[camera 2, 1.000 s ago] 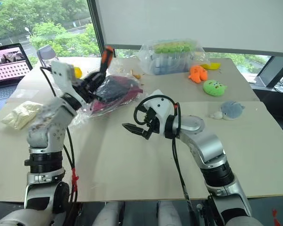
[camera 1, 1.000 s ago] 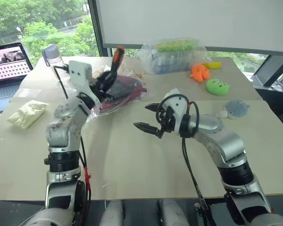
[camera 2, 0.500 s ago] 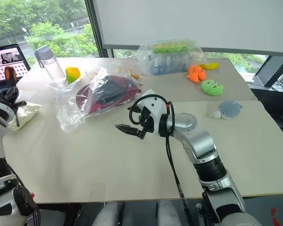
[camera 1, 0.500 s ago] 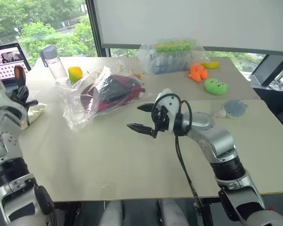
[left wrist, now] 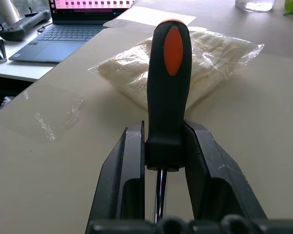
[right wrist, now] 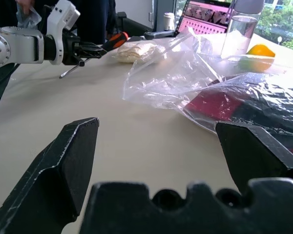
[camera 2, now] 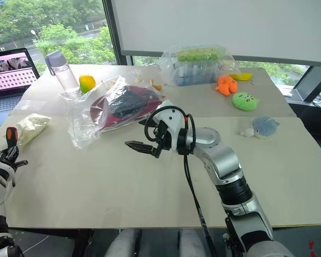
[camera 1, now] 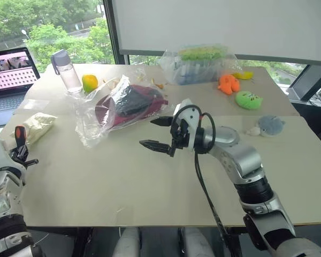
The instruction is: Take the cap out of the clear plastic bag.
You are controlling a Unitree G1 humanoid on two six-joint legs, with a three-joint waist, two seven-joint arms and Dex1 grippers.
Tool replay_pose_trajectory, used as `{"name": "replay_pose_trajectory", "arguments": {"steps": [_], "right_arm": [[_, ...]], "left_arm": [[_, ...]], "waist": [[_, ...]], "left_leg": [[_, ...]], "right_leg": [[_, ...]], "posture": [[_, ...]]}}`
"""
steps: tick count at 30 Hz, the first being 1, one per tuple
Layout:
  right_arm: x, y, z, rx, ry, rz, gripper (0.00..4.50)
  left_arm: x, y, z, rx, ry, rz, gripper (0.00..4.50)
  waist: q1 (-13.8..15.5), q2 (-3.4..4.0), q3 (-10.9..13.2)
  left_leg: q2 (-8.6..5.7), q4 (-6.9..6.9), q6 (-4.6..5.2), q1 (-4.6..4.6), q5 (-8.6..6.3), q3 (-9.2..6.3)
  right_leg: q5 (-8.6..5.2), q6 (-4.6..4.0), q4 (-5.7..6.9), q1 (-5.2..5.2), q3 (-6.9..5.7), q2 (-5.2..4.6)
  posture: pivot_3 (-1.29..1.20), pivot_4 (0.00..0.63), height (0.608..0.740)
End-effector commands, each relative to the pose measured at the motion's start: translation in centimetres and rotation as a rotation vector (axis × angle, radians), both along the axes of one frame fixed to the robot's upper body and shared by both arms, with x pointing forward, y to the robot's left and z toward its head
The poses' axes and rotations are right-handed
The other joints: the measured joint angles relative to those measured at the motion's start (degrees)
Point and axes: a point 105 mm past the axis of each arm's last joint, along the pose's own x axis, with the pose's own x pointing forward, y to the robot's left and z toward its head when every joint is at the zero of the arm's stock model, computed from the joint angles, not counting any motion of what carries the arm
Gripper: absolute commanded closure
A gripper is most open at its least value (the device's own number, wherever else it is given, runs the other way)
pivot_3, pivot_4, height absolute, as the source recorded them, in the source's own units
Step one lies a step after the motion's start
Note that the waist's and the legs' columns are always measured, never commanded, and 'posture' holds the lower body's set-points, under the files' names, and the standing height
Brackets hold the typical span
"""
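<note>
cap [camera 1: 129,101] inside clear plastic bag [camera 1: 104,110] on table | right gripper [camera 1: 157,133] spread wide beside bag | left gripper [left wrist: 164,146] clamped on screwdriver [left wrist: 167,92] | advice: pinch cap's brim through bag's mouth, pull slowly

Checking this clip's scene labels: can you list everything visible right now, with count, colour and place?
cap: one, dark red with black lining, inside the bag
clear plastic bag: one, transparent, table centre-left
water bottle: one, clear with grey lid, far left
yellow-green fruit: one, beside the bottle
wrapped tray: one, green-topped, far centre
plush toys: orange, green, grey, right side
cream packet: one, left edge
laptop: one, far left
screwdriver: one, black and orange, in the left gripper
left gripper: shut on the screwdriver
right gripper: open, near the bag
</note>
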Motion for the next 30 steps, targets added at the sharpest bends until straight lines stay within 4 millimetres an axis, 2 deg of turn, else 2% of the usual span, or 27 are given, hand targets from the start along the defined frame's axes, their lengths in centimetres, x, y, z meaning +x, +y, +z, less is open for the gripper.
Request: {"name": "replay_pose_trajectory", "arguments": {"steps": [1, 3, 4, 5, 8, 9, 11, 12, 16, 17, 19, 22, 24, 26, 28, 30], "right_arm": [[-0.3, -0.1, 1.6, 0.038, -0.064, 0.011, 0.0], [-0.3, -0.2, 1.6, 0.036, -0.067, 0.008, 0.0], [-0.3, -0.2, 1.6, 0.035, -0.068, 0.007, 0.0], [-0.3, -0.2, 1.6, 0.034, -0.069, 0.005, 0.0], [-0.3, -0.2, 1.6, 0.033, -0.07, 0.003, 0.0], [-0.3, -0.3, 1.6, 0.033, -0.07, 0.003, 0.0], [-0.2, -0.3, 1.5, 0.025, -0.071, 0.0, 0.0], [-0.1, -0.3, 1.5, 0.023, -0.071, 0.0, 0.0], [-0.1, -0.2, 1.4, 0.021, -0.068, 0.006, 0.0], [-0.1, -0.2, 1.4, 0.02, -0.068, 0.009, 0.0], [-0.1, -0.1, 1.4, 0.019, -0.068, 0.013, 0.0], [-0.1, 0.1, 1.3, 0.022, -0.052, 0.028, 0.0], [0.0, 0.2, 1.1, 0.057, 0.034, 0.024, 0.0], [0.2, 0.3, 0.5, 0.055, 0.073, 0.013, 0.0], [0.6, 0.4, 0.0, 0.071, 0.12, -0.025, 0.0], [0.7, 0.6, -0.8, 0.059, 0.159, -0.041, 0.0]], "left_arm": [[-0.5, -0.1, -1.4, -0.022, 0.021, -0.016, 3.87], [-0.7, 0.1, -1.8, -0.039, 0.035, 0.007, 2.86], [-0.8, 0.3, -2.0, -0.045, 0.049, 0.02, 2.78], [-0.9, 0.4, -2.0, -0.046, 0.054, 0.031, 2.27], [-0.7, 0.4, -1.6, -0.031, 0.045, 0.041, 1.3], [-0.7, 0.6, -1.2, -0.008, 0.037, 0.053, 1.06], [-0.6, 1.0, 0.2, 0.062, 0.023, 0.092, 0.22], [-0.5, 1.1, 1.2, 0.101, 0.005, 0.103, 0.07], [0.8, -0.2, 9.2, 0.305, -0.224, 0.104, 0.07], [1.1, -0.8, 10.5, 0.325, -0.257, 0.085, 0.07], [1.6, -1.6, 11.6, 0.344, -0.276, 0.048, 0.07], [2.7, -4.5, 14.3, 0.396, -0.317, -0.079, 0.07], [3.2, -6.9, 16.2, 0.423, -0.364, -0.191, 0.07], [3.6, -9.2, 17.2, 0.436, -0.373, -0.316, 0.07], [3.9, -11.3, 17.3, 0.429, -0.336, -0.441, 0.07], [4.0, -12.3, 16.2, 0.415, -0.22, -0.539, 0.07]], "waist": [[-0.12, 0.0, 0.0], [-0.34, 0.0, 0.0], [-0.44, 0.0, 0.0], [-0.47, 0.0, 0.0], [-0.33, 0.0, 0.0], [-0.31, 0.0, 0.0], [-0.3, 0.0, 0.0], [-0.3, 0.0, 0.0], [0.11, -0.11, -0.03], [0.27, -0.14, -0.05], [0.36, -0.16, -0.06], [0.09, -0.16, -0.06], [-0.12, -0.16, -0.06], [-0.24, -0.16, -0.06], [-0.35, -0.16, -0.06], [-0.74, -0.16, -0.06]], "left_leg": [[0.0, -0.02, 0.0, 0.01, 0.0, 0.0], [0.0, -0.06, 0.0, 0.05, 0.0, 0.0], [0.0, -0.08, 0.0, 0.06, 0.0, 0.0], [0.01, -0.11, 0.0, 0.08, 0.0, 0.01], [0.03, -0.15, 0.01, 0.11, 0.01, 0.0], [0.03, -0.16, 0.01, 0.12, 0.01, 0.01], [0.03, -0.16, 0.0, 0.11, 0.01, 0.01], [0.03, -0.16, 0.0, 0.1, 0.01, 0.01], [0.06, -0.16, -0.01, 0.03, 0.02, 0.0], [0.07, -0.16, -0.03, 0.02, 0.03, 0.0], [0.06, -0.16, -0.17, 0.0, 0.09, 0.0], [0.0, -0.22, -0.23, 0.02, 0.06, 0.04], [0.02, -0.26, -0.18, 0.03, 0.1, 0.04], [0.06, -0.27, -0.16, 0.03, 0.11, 0.03], [0.09, -0.27, -0.17, 0.02, 0.11, 0.03], [0.08, -0.27, -0.17, 0.03, 0.11, 0.03]], "right_leg": [[0.0, -0.01, 0.0, -0.01, 0.0, 0.0], [-0.01, -0.02, 0.01, -0.01, 0.01, 0.0], [-0.01, -0.03, 0.01, -0.01, 0.01, 0.0], [-0.01, -0.03, 0.01, -0.01, 0.01, 0.01], [-0.02, -0.05, 0.04, -0.03, -0.01, 0.03], [-0.02, -0.06, 0.05, -0.02, 0.0, 0.03], [-0.02, -0.06, 0.04, -0.02, -0.01, 0.03], [-0.02, -0.06, 0.03, -0.02, -0.01, 0.02], [-0.02, -0.07, 0.03, -0.07, -0.05, 0.04], [-0.01, -0.08, 0.03, -0.07, -0.07, 0.04], [-0.01, -0.06, 0.01, -0.05, -0.07, 0.03], [0.02, -0.02, -0.09, -0.02, -0.01, -0.02], [0.01, -0.03, -0.07, -0.04, -0.02, 0.0], [0.0, -0.05, -0.03, -0.06, -0.03, 0.05], [0.0, -0.05, -0.02, -0.07, -0.03, 0.08], [0.0, -0.05, -0.02, -0.07, -0.01, 0.08]], "posture": [[0.0, 0.15, 0.74], [0.0, 0.15, 0.74], [0.0, 0.15, 0.74], [0.0, 0.15, 0.74], [0.0, 0.15, 0.74], [0.0, 0.15, 0.74], [0.0, 0.15, 0.74], [0.0, 0.15, 0.74], [0.0, 0.15, 0.74], [0.0, 0.15, 0.74], [0.0, 0.15, 0.74], [0.0, 0.15, 0.74], [0.0, 0.15, 0.74], [0.0, 0.15, 0.74], [0.0, 0.15, 0.74], [0.0, 0.15, 0.74]]}}
